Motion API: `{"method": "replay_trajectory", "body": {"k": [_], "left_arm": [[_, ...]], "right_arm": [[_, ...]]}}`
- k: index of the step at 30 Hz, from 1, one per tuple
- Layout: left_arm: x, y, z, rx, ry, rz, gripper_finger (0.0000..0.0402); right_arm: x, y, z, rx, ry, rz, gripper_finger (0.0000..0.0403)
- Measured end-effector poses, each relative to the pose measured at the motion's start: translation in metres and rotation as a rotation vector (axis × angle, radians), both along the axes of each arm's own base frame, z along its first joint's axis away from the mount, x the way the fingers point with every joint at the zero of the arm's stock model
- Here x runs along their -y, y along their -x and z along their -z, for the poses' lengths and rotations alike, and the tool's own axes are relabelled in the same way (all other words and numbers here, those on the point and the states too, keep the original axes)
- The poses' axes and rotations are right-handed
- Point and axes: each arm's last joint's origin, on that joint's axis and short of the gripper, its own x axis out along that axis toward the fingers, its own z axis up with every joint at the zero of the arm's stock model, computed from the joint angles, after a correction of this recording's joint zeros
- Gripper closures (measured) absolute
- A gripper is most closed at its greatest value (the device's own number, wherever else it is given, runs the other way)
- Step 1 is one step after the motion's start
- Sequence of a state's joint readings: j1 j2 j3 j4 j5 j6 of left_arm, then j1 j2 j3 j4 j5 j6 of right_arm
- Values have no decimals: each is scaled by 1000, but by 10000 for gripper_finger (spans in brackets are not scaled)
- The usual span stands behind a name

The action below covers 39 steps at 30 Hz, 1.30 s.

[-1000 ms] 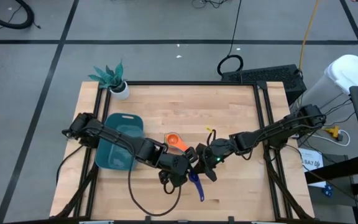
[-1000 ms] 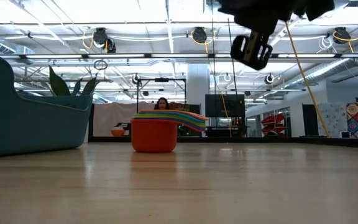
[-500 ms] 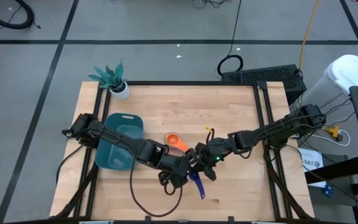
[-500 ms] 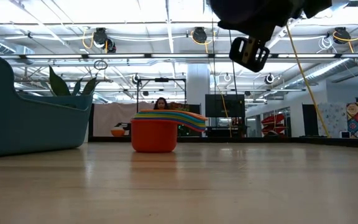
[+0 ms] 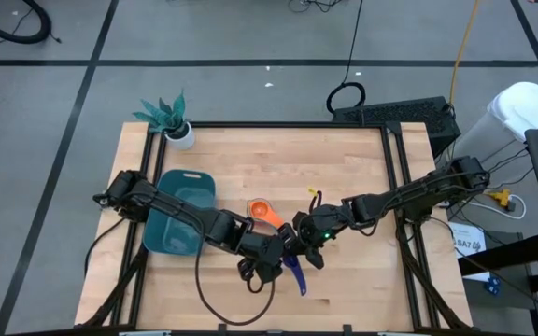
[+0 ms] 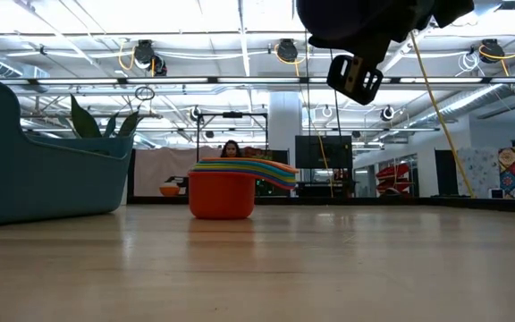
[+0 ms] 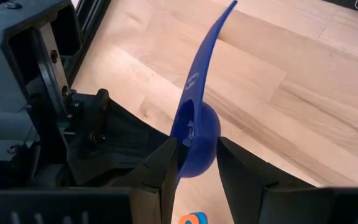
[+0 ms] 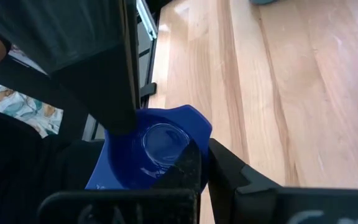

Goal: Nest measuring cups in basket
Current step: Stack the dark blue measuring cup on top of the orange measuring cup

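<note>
The dark blue measuring cup (image 5: 295, 273) is lifted off the table near the middle of its near half, handle toward the near edge. My left gripper (image 5: 276, 258) is part open around it, and my right gripper (image 5: 301, 239) meets it from the right, fingers nearly together on its rim. A stack of nested cups, orange-red bowl lowest with coloured handles fanned on top (image 6: 226, 190), stands on the table (image 5: 262, 212) just beyond both grippers. The dark teal basket (image 5: 179, 224) sits left of the stack, under my left arm. My left gripper has the dark blue cup's round bowl (image 7: 199, 144) between its two fingers, one on each side. The cup is lifted clear, and its flat handle (image 7: 211, 50) sticks out ahead of the fingers. My right gripper has the rim of the same bowl (image 8: 199, 132) between its fingers, one finger (image 8: 188, 167) inside the bowl and the other (image 8: 232, 177) outside. It comes slanting down from the table's right side.
A small white pot with a teal plant (image 5: 174, 126) stands at the far left corner. A loose cable (image 5: 215, 308) loops on the table near the near edge. Bare wood (image 5: 362, 177) lies on the far right part of the table.
My right gripper has barely moved, staying close to the left gripper and the dark blue cup. The stack and the basket have stayed where they were.
</note>
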<state>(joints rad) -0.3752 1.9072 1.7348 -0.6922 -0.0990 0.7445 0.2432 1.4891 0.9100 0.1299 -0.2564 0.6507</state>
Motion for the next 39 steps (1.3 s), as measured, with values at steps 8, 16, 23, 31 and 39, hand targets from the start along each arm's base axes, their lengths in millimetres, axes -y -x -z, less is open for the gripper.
{"method": "replay_trajectory", "body": {"k": [8, 16, 23, 31, 39], "left_arm": [[0, 1, 1, -15, 14, -18, 287], [0, 3, 0, -39, 55, -11, 334], [1, 3, -1, -36, 58, -1, 387], [1, 2, -1, -36, 64, -8, 373], [1, 2, 0, -36, 63, -6, 345]], "right_arm": [[0, 0, 0, 11, 23, 8, 403], [0, -2, -9, 60, 53, -14, 403], [-1, -5, -18, 49, 78, -28, 403], [-1, -5, -19, 54, 76, -27, 403], [-1, -6, -20, 66, 76, -28, 403]]}}
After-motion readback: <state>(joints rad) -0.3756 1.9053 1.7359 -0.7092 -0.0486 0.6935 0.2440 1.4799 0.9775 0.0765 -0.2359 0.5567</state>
